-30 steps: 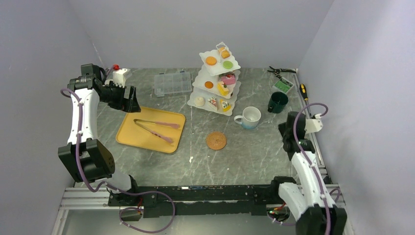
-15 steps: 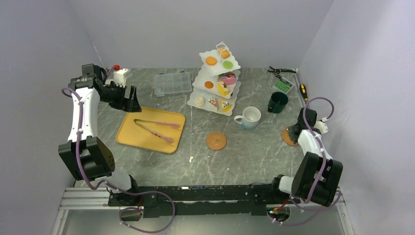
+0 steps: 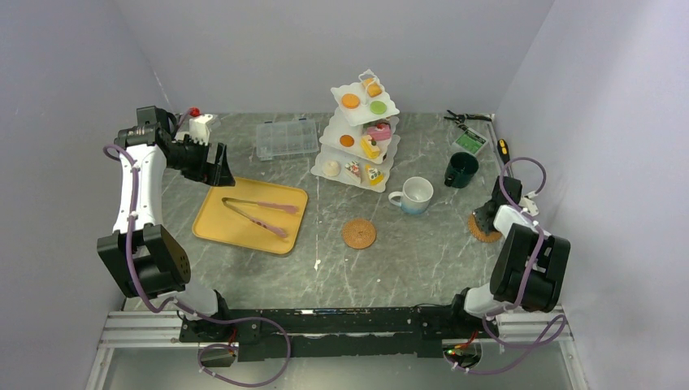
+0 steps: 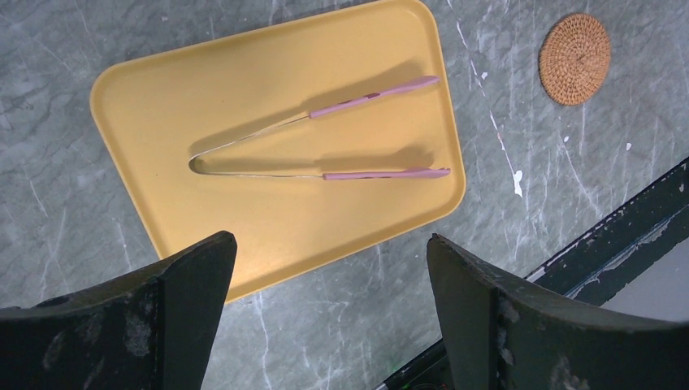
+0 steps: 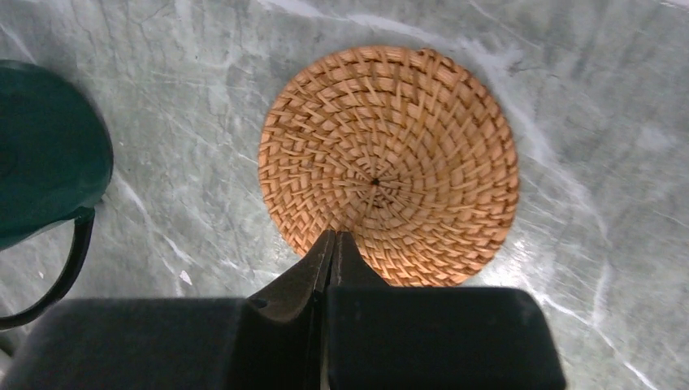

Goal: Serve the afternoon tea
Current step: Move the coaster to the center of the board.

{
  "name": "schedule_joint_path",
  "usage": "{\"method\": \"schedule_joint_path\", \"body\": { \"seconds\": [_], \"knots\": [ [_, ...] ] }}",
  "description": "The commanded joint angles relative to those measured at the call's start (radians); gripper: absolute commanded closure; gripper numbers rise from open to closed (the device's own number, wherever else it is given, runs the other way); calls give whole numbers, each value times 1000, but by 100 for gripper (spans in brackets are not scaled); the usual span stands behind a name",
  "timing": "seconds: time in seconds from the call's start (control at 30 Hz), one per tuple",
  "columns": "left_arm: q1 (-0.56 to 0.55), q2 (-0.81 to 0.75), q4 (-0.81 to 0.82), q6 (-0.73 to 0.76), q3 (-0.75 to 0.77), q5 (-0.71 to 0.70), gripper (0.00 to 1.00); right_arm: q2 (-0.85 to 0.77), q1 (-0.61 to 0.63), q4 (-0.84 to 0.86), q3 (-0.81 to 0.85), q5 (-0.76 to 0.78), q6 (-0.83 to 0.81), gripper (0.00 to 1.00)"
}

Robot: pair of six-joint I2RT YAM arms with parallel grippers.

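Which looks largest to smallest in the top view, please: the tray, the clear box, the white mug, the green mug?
1. Tray
2. Clear box
3. White mug
4. Green mug

Robot lab test cell: plain enclosure walls (image 3: pixel 325 41) around marbled table (image 3: pixel 406 260), aluminium rail (image 3: pixel 138 325) (pliers (image 3: pixel 465 118), screwdriver (image 3: pixel 504 150) at edge).

No text, label, brand, number or sign is legible in any view — the small green packet (image 3: pixel 469 142) at the far right bears markings too small to read.
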Motion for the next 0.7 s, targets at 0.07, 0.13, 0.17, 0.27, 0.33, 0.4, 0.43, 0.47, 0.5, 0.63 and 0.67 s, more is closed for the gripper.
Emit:
{"method": "schedule_joint_path", "body": {
  "seconds": [0.07, 0.13, 0.17, 0.27, 0.33, 0.4, 0.43, 0.47, 0.5, 0.63, 0.67],
  "knots": [
    [0, -6, 12, 32, 14, 7, 7, 58, -1, 76, -3, -74, -11, 100],
    [0, -7, 11, 37, 13, 3, 7, 72, -1, 82, -5, -92, -15, 100],
    [0, -8, 12, 38, 11, 2, 7, 75, 2, 83, -6, -100, -15, 100],
    [1, -7, 13, 38, 10, 3, 7, 62, 22, 93, -21, -98, -11, 100],
    [0, -4, 9, 41, 15, 5, 7, 63, 33, 98, -26, -98, -8, 100],
    [0, -5, 5, 43, 16, 3, 7, 73, 40, 98, -31, -115, 1, 100],
    [0, -5, 8, 43, 16, 1, 7, 77, 54, 99, -35, -121, 8, 100],
    [0, -7, 9, 45, 16, 1, 6, 78, 73, 100, -40, -122, 19, 100],
    [1, -7, 10, 44, 17, 0, 6, 76, 100, 106, -51, -119, 31, 100],
    [2, -8, 0, 50, 20, 2, 7, 49, 234, 107, -86, -89, 95, 100],
    [2, -10, 0, 53, 20, 1, 7, 40, 276, 103, -95, -80, 111, 100]
  ]
}}
